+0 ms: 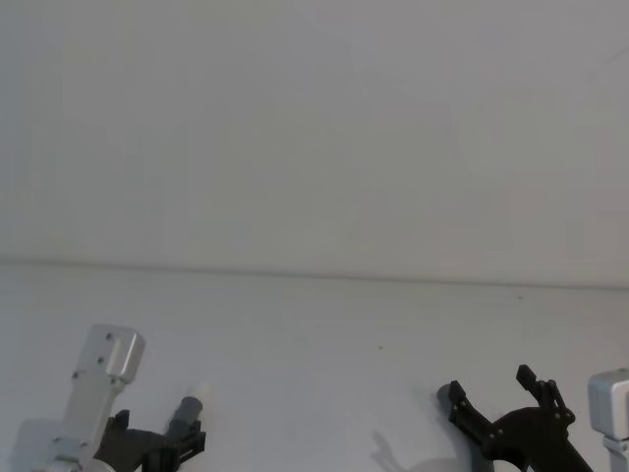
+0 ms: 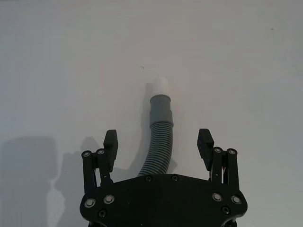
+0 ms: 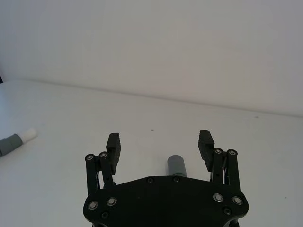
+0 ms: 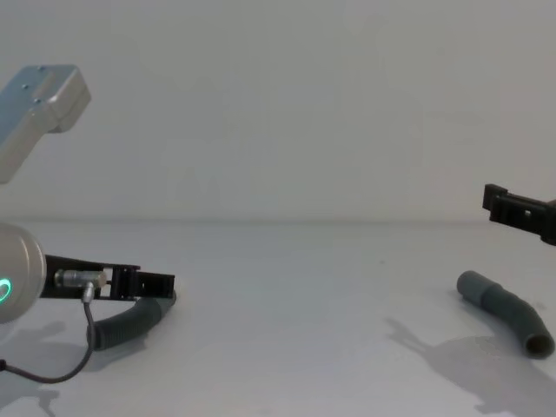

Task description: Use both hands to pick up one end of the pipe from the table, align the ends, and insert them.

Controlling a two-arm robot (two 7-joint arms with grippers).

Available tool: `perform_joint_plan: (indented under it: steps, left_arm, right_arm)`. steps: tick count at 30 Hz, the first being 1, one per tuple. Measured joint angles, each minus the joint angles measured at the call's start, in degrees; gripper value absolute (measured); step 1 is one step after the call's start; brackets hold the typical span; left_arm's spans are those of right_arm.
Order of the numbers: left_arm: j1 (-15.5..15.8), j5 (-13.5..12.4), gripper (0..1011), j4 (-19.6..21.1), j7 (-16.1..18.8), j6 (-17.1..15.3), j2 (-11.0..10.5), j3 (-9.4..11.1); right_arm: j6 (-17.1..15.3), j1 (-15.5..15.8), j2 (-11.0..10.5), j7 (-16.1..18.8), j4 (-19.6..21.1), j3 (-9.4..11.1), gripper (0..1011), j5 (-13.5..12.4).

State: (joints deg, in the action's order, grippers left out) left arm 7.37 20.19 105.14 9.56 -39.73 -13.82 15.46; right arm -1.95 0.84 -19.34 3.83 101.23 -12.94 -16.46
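One pipe piece (image 2: 160,142) is dark-grey and ribbed, with a grey collar and a white tapered tip (image 2: 163,85). It lies on the white table (image 1: 314,344) between the open fingers of my left gripper (image 2: 157,142), which sits low over it (image 4: 149,283). The other pipe piece (image 4: 508,313) is curved, and its smooth cuff (image 3: 176,165) shows between the open fingers of my right gripper (image 3: 159,143). In the chest view the right gripper (image 4: 514,208) hangs clearly above that piece. The head view has both grippers at its lower edge, left gripper (image 1: 162,433) and right gripper (image 1: 496,398).
A thin dark cable (image 4: 54,373) loops from the left wrist down to the table. A pale wall (image 1: 314,128) rises behind the table's far edge. The first piece's white tip (image 3: 29,134) also lies far to one side in the right wrist view.
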Motion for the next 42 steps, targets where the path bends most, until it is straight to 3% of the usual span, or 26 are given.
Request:
perform_joint_plan:
  steps: [20,42]
  left_arm:
    - [3.1,-2.3,1001,-3.9,-3.1,-2.3,-2.4,2.0]
    - [6.8,-5.1,1001,-9.9,-6.6,5.4,-2.8,4.0]
  right_arm:
    - [0.0,0.0,0.0,0.0,0.0,0.0,1000,0.0]
    - [0.0,0.0,0.0,0.0,0.0,0.0,1000,0.0]
